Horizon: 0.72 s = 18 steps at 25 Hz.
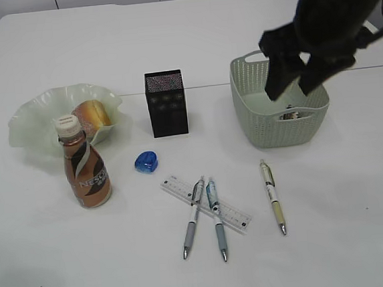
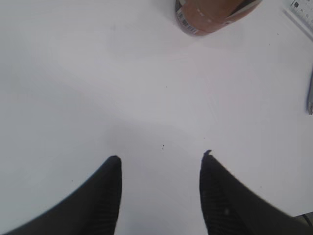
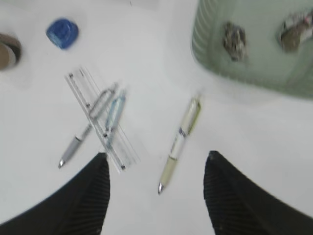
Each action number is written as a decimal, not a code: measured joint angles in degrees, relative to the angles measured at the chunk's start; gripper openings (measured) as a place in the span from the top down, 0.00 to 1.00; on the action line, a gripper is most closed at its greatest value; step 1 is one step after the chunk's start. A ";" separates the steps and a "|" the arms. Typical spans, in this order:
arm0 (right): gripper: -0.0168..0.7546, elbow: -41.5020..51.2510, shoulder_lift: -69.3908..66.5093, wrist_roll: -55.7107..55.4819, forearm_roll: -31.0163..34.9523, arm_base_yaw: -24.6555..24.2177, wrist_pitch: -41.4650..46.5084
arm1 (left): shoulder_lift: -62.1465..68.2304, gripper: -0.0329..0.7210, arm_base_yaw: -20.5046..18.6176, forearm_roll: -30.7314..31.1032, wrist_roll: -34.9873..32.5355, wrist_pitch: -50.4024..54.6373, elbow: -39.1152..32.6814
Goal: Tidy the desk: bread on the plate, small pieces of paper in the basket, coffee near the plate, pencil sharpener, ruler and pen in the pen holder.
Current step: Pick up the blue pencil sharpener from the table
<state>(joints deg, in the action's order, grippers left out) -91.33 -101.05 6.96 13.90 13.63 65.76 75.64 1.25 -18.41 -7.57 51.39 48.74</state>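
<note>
Hovering over the basket point(image 1: 256, 121), the right tool point(image 1: 294, 84) gapes empty; left tool point(image 2: 159, 166) likewise apart.

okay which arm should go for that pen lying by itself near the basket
Right. The open right gripper hangs almost over the lone yellow-barrelled pen; the left gripper faces bare table near the brown coffee bottle.

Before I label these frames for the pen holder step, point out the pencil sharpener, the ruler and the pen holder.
pencil sharpener point(image 1: 147, 162): exterior view, middle of its blue body.
ruler point(image 1: 237, 218): exterior view, bare clear stretch near its right end.
pen holder point(image 1: 167, 109): exterior view, centre of its black front face.
</note>
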 joint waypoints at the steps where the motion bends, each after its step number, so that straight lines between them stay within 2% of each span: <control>1: 0.40 3.26 1.07 0.00 -0.39 0.00 0.00 | 0.00 0.45 0.00 0.00 0.00 0.00 0.00; 7: 0.40 21.30 10.60 -0.07 -1.67 0.00 -2.58 | 0.00 0.45 0.00 0.00 0.00 0.10 0.00; 11: 0.40 29.65 18.49 -0.07 -2.80 0.00 -4.79 | -0.02 0.45 0.00 0.23 0.00 1.02 1.06; 14: 0.40 32.56 23.63 -0.07 -3.58 0.00 -6.89 | -0.02 0.47 0.10 0.80 0.00 3.53 5.15; 18: 0.40 33.17 26.32 -0.07 -3.95 0.00 -7.52 | -0.02 0.51 2.75 1.27 0.00 6.00 14.02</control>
<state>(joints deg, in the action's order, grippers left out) -58.17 -74.73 6.89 9.95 13.63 58.24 75.61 4.00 -17.14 -7.57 57.39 62.77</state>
